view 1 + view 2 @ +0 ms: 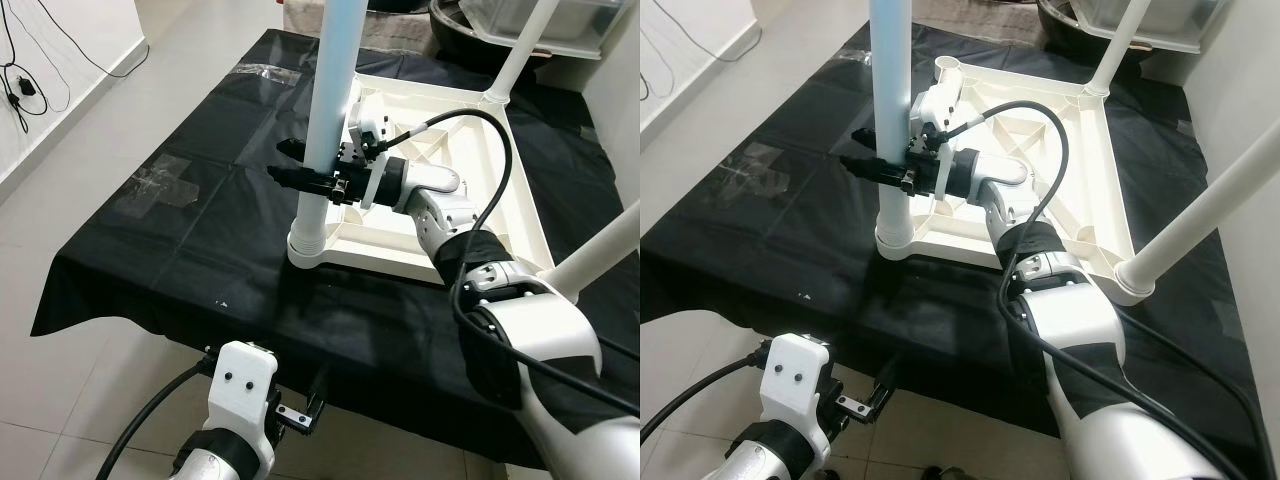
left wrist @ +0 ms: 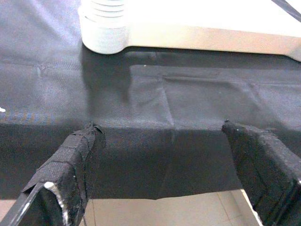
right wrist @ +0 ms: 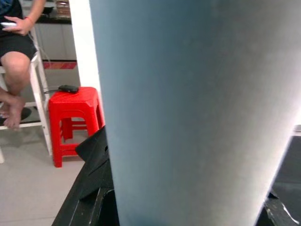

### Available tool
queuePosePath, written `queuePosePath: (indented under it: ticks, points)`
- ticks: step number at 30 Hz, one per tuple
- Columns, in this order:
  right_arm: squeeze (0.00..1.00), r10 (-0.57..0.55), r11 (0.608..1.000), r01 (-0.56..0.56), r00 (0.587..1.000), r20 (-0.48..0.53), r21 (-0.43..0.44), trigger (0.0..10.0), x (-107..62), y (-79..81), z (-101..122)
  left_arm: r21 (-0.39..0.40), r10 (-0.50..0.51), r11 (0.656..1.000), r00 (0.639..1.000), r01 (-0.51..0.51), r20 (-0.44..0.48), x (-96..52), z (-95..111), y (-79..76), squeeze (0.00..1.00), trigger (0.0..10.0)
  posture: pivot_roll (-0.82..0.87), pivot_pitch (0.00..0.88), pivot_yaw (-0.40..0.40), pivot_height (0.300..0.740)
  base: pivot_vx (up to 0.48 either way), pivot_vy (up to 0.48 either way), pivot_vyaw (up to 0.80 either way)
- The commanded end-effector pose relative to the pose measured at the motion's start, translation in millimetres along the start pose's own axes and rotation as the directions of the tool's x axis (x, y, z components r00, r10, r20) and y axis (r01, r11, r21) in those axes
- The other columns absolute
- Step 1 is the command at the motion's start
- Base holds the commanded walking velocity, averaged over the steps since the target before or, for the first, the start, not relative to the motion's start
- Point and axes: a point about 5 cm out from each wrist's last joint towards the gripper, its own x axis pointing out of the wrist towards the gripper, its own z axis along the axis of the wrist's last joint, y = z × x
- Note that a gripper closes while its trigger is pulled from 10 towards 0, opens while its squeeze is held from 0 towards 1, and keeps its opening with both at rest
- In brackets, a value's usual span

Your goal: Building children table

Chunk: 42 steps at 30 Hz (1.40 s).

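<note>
Right gripper [image 1: 300, 178] clamping the pale-blue table leg [image 1: 330, 90], which is standing upright in the tabletop [image 1: 520, 210] corner socket at 7 o'clock.
Leg's looking light, stiff, slick plastic; gripping low seems best. Left gripper [image 2: 160, 155] hanging open.

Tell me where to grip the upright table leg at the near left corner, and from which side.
Grip the table leg on its smooth round shaft, well above the ribbed collar at its socket. Come level from the robot's right, over the upturned tabletop, as the right gripper does: it stands vertical, so fingers can straddle it.
</note>
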Motion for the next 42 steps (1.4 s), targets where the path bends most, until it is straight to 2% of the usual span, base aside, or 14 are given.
queuePosePath:
  ticks: [1,5,6,10,19,25,27,28,29,31,34,37,41,42]
  points:
    - [0.00,-0.027,0.996,0.033,0.996,-0.085,0.079,10.0,-1.5,5.4,-24.5,-0.004,-0.007,1.000,0.999,0.007,-0.032,-0.9,-5.4,-1.7,0.00,10.0,0.25,0.225,-0.140,0.740,0.000,0.000,0.00]
    - [0.00,-0.076,0.991,0.085,0.993,-0.086,0.107,10.0,0.9,4.7,-27.5,-0.002,-0.008,1.000,0.999,0.008,-0.032,-0.7,-5.3,-1.9,0.00,10.0,0.25,0.225,-0.140,0.740,0.000,0.000,0.00]
    - [0.00,-0.127,0.982,0.136,0.989,-0.080,0.127,10.0,2.3,3.5,-29.3,-0.002,-0.008,1.000,0.999,0.008,-0.031,-0.4,-5.3,-1.9,0.00,10.0,0.25,0.224,-0.142,0.740,0.000,0.000,0.00]
    - [0.00,-0.207,0.963,0.220,0.974,-0.094,0.158,10.0,3.6,3.9,-37.4,-0.001,-0.006,1.000,1.000,0.006,-0.029,0.2,-5.1,-1.9,0.00,10.0,0.25,0.222,-0.141,0.740,0.000,0.000,0.00]
    - [0.00,-0.362,0.917,0.371,0.928,-0.087,0.145,10.0,1.5,2.3,-45.4,0.000,-0.005,1.000,1.000,0.005,-0.025,1.3,-5.0,-1.6,0.00,10.0,0.25,0.209,-0.139,0.740,0.000,0.000,0.00]
    - [0.00,-0.374,0.913,0.380,0.925,-0.062,0.148,10.0,1.3,7.6,-49.9,0.000,0.000,1.000,1.000,0.000,-0.021,2.4,-4.5,0.7,0.00,10.0,0.24,0.198,-0.136,0.740,0.000,0.000,0.00]
    - [0.00,-0.412,0.896,0.418,0.909,-0.069,0.149,10.0,1.7,7.1,-51.1,0.001,0.001,1.000,1.000,-0.001,-0.019,2.8,-4.0,1.6,0.00,10.0,0.24,0.193,-0.133,0.740,0.000,0.000,0.00]
    - [0.00,-0.478,0.865,0.486,0.874,-0.085,0.124,10.0,1.9,5.9,-52.4,0.002,0.003,1.000,1.000,-0.003,-0.014,3.5,-3.4,2.5,0.00,10.0,0.24,0.193,-0.133,0.740,0.000,0.000,0.00]
    - [0.00,-0.478,0.865,0.486,0.874,-0.085,0.124,10.0,1.9,5.9,-52.4,0.002,0.003,1.000,1.000,-0.003,-0.014,3.5,-3.4,2.5,0.00,10.0,0.24,0.193,-0.133,0.740,0.000,0.000,0.00]
    - [0.00,-0.558,0.817,0.568,0.823,-0.109,0.106,10.0,4.6,6.1,-54.5,0.007,0.007,1.000,1.000,-0.007,-0.010,4.8,-2.7,4.2,0.00,10.0,0.24,0.188,-0.131,0.740,0.000,0.000,0.00]
    - [0.00,-0.571,0.807,0.582,0.812,-0.119,0.098,10.0,8.1,8.1,-54.9,0.009,0.008,1.000,1.000,-0.008,-0.009,5.3,-2.8,4.9,0.00,10.0,0.24,0.188,-0.131,0.740,0.000,0.000,0.00]
    - [0.00,-0.588,0.790,0.606,0.792,-0.165,0.089,10.0,19.2,13.0,-56.7,0.013,0.010,1.000,1.000,-0.010,-0.008,6.6,-3.2,6.2,0.00,10.0,0.23,0.179,-0.133,0.740,0.000,0.000,0.00]
    - [0.00,-0.592,0.788,0.611,0.786,-0.177,0.080,10.0,24.0,14.8,-56.3,0.014,0.011,1.000,1.000,-0.011,-0.007,7.0,-3.4,6.3,0.00,10.0,0.24,0.177,-0.136,0.740,0.000,0.000,0.00]
    - [0.00,-0.614,0.768,0.636,0.763,-0.202,0.072,10.0,27.4,15.9,-56.9,0.015,0.013,1.000,1.000,-0.013,-0.006,7.4,-3.5,6.4,0.00,10.0,0.24,0.175,-0.139,0.740,0.000,0.000,0.00]
